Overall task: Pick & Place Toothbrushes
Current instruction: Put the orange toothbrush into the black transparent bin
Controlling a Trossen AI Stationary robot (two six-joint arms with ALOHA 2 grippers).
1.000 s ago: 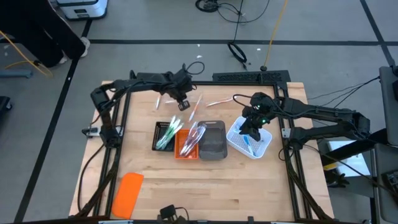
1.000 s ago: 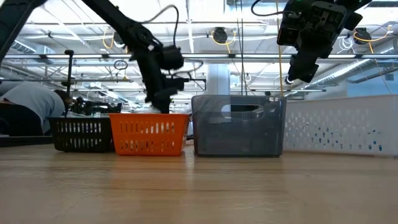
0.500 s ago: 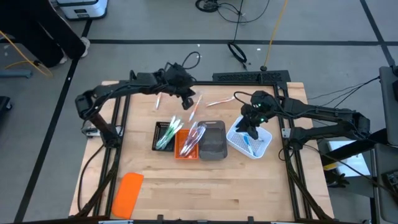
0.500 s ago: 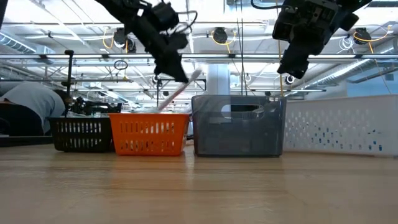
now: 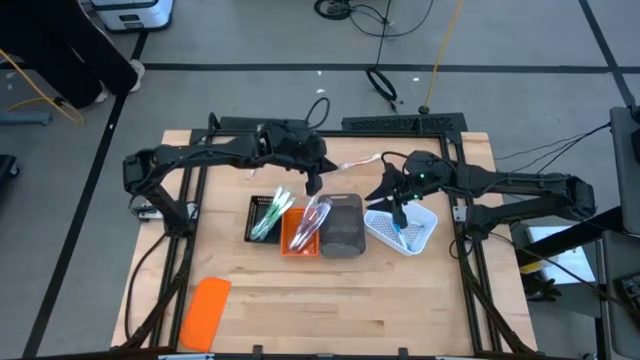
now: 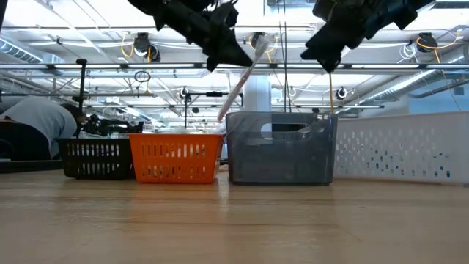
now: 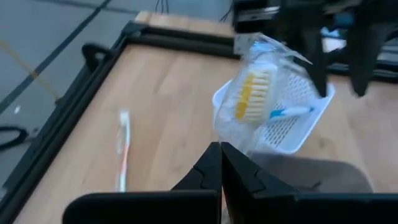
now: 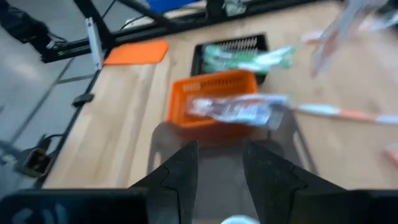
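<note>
- The step in hand is judged to be the handing of a wrapped toothbrush [image 6: 242, 81] by the left gripper [image 5: 314, 183] to the open right gripper; the release is best made only once the right fingers have closed on the brush, since it dangles at a slant and could fall.
- The left gripper's fingers are seen clamped together on the brush's upper end, above the far edge of the grey tray [image 5: 343, 224], with the left arm stretched across from the table's left.
- In the low view the brush slants down towards the gap between the orange tray [image 6: 176, 156] and the grey tray.
- The right gripper [image 5: 398, 201] is held above the white tray [image 5: 420, 226] at the right, fingers apart and nothing seen between them; a blue toothbrush [image 5: 400, 229] lies in that tray.
- Green brushes [image 5: 270, 215] are lodged in the black tray [image 5: 253, 218], wrapped ones in the orange tray.
- A loose toothbrush [image 5: 355, 163] is left on the far table, near both arms.
</note>
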